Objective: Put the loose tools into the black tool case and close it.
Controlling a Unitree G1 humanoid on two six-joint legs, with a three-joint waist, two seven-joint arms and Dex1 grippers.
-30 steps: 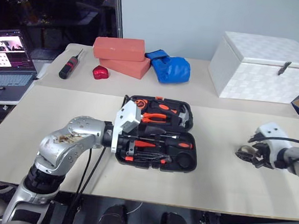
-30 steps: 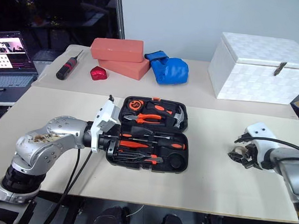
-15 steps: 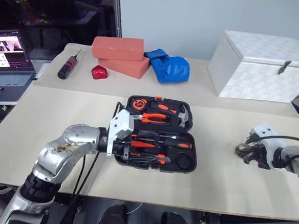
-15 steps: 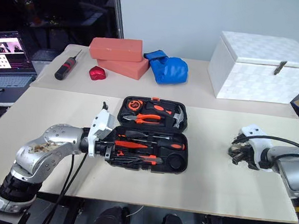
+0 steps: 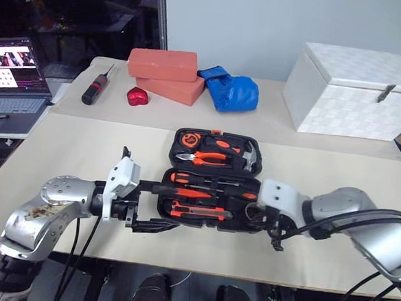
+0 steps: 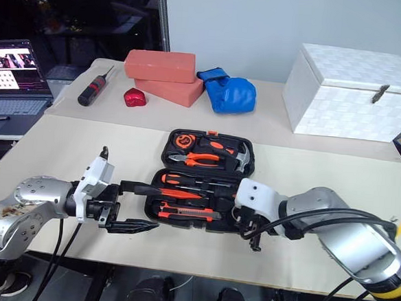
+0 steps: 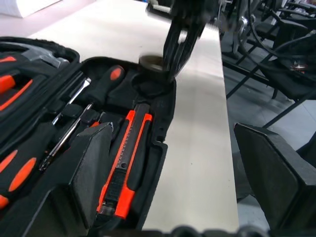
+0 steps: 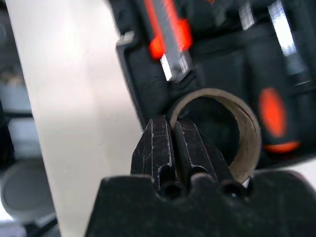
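The black tool case (image 5: pixel 202 225) lies open at mid-table, with slim orange-and-black screwdrivers (image 5: pixel 215 192) and the utility knife (image 5: pixel 196 208) in its near half. My right gripper (image 5: pixel 270 223) is at the case's right end, shut on the wall of the greyish tape roll (image 8: pixel 247 128). The left wrist view shows that roll (image 7: pixel 150 63) just over the round recess. Whether it rests in the recess I cannot tell. My left gripper (image 5: pixel 148 205) stands open and empty just off the case's left end, with its fingers (image 7: pixel 94 163) pointing along the case.
A white textured box (image 5: pixel 353 89) stands at the back right. Two red bricks (image 5: pixel 163 72), a blue cloth bundle (image 5: pixel 232 91), a small red object (image 5: pixel 137 96) and a black-and-red screwdriver (image 5: pixel 95 88) lie at the back left. A laptop (image 5: pixel 13 75) sits at the far left.
My right gripper swung left with the tape roll from the table's right side to the case and shut on the roll. My left gripper drew back left, off the case.
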